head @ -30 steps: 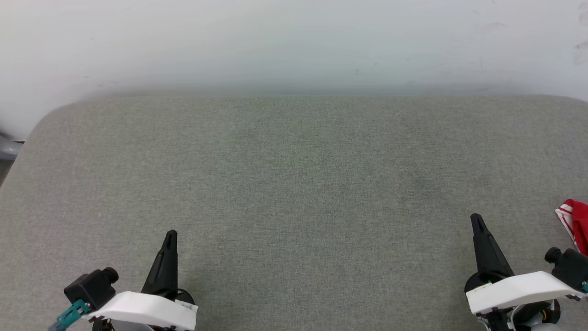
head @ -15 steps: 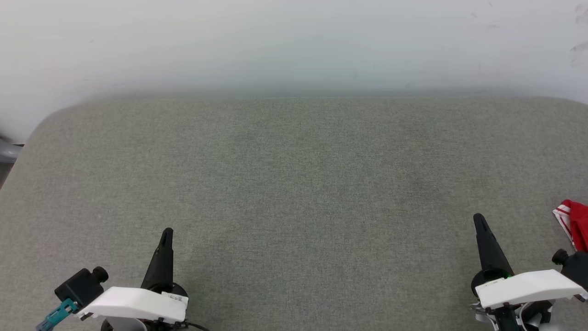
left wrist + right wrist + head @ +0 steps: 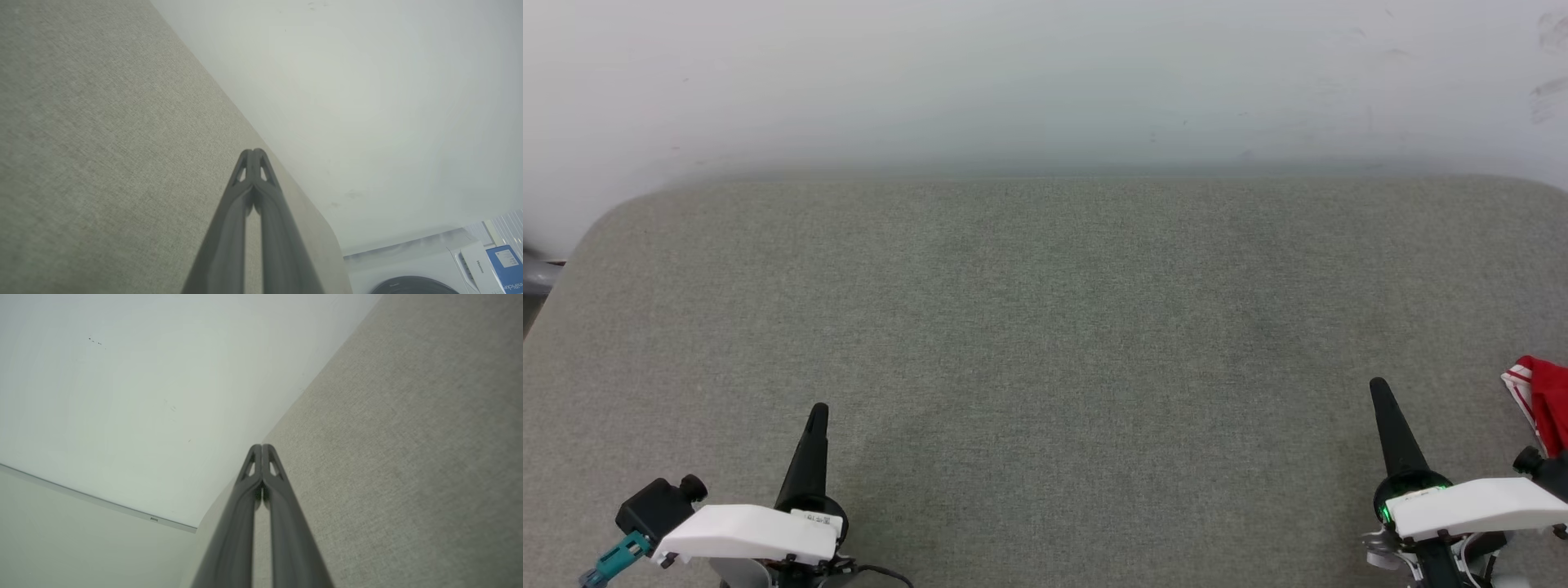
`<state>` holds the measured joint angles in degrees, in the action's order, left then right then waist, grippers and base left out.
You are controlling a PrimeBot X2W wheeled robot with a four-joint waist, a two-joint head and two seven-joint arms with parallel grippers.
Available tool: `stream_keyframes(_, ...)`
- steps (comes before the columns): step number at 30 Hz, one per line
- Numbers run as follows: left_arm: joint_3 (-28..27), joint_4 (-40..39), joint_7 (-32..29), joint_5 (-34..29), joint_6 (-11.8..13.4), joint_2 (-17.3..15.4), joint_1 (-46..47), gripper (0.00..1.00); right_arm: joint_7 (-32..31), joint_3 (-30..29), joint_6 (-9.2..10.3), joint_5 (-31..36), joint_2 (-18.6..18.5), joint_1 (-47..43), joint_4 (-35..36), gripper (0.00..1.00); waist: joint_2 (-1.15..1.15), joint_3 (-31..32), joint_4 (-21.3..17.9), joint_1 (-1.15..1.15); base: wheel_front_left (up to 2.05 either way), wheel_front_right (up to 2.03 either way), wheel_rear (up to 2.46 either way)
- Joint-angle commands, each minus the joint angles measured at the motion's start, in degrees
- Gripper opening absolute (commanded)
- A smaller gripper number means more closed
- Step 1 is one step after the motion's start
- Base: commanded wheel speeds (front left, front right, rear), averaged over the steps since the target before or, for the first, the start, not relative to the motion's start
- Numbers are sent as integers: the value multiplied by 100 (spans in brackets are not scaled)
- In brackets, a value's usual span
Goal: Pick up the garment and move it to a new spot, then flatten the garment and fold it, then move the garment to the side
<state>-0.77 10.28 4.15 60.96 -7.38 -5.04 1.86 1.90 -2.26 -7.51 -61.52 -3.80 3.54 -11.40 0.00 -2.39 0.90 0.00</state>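
Garment [image 3: 1545,402] bunched at right edge of grey pad [image 3: 1045,310], mostly out of frame, near right gripper [image 3: 1379,387]. Left gripper [image 3: 818,411] well apart. Both sets of jaws pressed together, empty. Best approach, I'd say: turn toward the cloth first, spread the right jaws before reaching, then pinch one firm fold.

Left end effector [image 3: 818,408] and right end effector [image 3: 1377,382] have spread outward (slightly).
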Motion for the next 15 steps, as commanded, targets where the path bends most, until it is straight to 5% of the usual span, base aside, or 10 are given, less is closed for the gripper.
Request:
stream_keyframes(1,-35,-33,-37,150,-9,-38,150,0,-38,-21,2,-145,-46,149,28,0,0,4,-1,0,0,0,0)
stream_keyframes(15,-109,69,-253,974,-11,-17,229,0,-211,-86,2,-943,-44,182,-44,0,0,48,-20,0,0,0,0)
